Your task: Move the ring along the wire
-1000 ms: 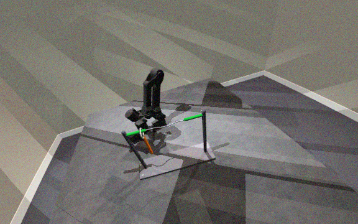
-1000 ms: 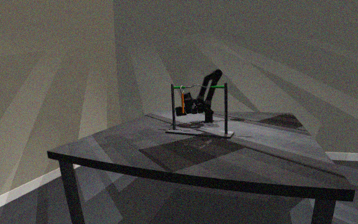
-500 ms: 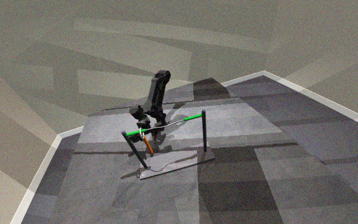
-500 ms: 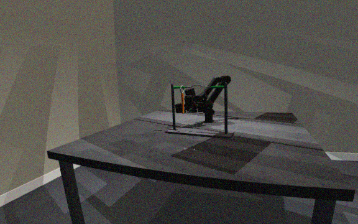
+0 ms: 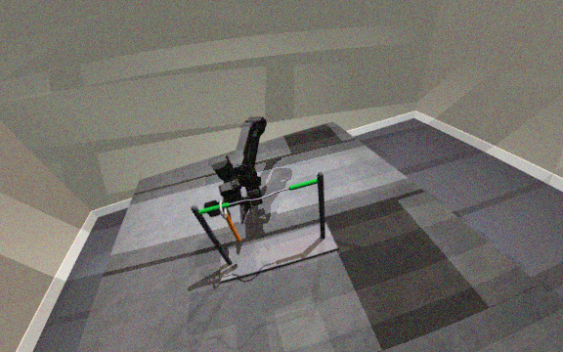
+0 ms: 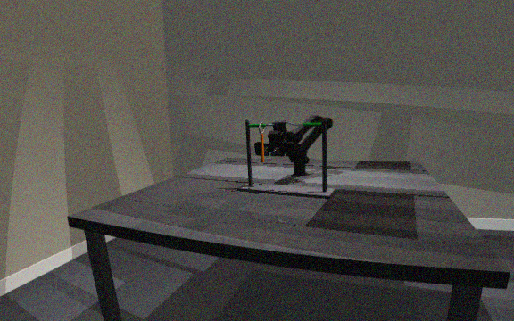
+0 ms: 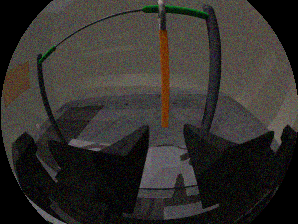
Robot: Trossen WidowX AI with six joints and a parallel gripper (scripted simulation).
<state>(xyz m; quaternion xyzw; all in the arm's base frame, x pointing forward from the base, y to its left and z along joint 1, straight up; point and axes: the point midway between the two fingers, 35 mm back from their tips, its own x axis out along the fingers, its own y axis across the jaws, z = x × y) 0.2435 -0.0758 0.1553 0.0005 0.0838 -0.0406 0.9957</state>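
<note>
Beige walls, white skirting (image 5: 497,153) and a grey-patched floor (image 5: 482,254) surround a dark table (image 6: 284,254) carrying a pale base plate (image 5: 281,251); no writing is legible. On the plate, left to right: left post (image 5: 211,236), green section (image 5: 209,208) carrying the ring (image 5: 222,207) with its orange handle (image 5: 233,226) hanging down, grey wire (image 5: 262,197), green section (image 5: 303,184), right post (image 5: 321,204). The gripper (image 7: 164,156) sits behind the wire, partly parted and gripping nothing, its fingers short of the handle.
</note>
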